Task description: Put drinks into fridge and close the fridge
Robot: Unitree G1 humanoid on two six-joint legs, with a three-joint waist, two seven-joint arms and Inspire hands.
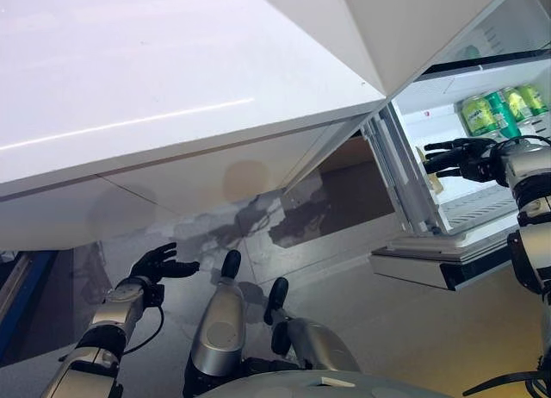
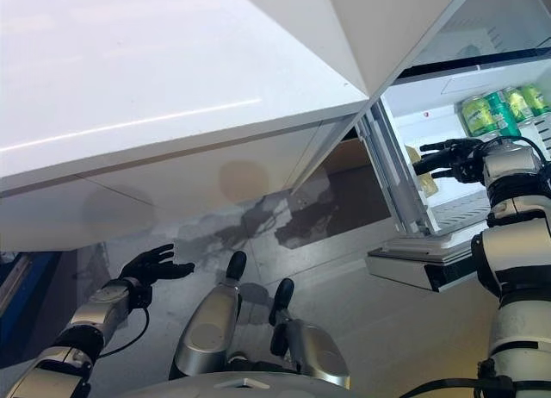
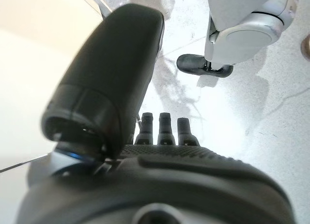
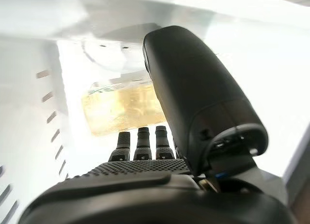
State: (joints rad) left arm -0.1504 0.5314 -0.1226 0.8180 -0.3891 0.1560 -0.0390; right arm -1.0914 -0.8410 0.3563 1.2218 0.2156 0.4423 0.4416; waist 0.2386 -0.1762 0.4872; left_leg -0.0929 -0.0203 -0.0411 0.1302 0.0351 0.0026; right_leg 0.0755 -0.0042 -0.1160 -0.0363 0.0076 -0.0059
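The white fridge [image 1: 482, 210] stands open at the right. Green cans [image 1: 499, 112] lie in a row on the floor of its pulled-out drawer. A pale yellow drink [image 2: 424, 183] lies inside, by the fridge's near wall; it also shows in the right wrist view [image 4: 123, 110]. My right hand [image 2: 465, 157] reaches into the fridge near the cans, fingers straight and open, empty, its fingertips just short of the yellow drink. In the right wrist view the hand [image 4: 145, 185] points at that drink. My left hand [image 1: 159, 264] hangs low at the left over the floor, open and empty.
A large white tabletop [image 1: 172, 88] stretches across the left and middle, its corner reaching up to the fridge's opening. A white slab [image 1: 430, 264] juts out under the fridge's opening. A blue edge [image 1: 21, 286] shows at the lower left. Grey floor [image 1: 396, 329] lies below.
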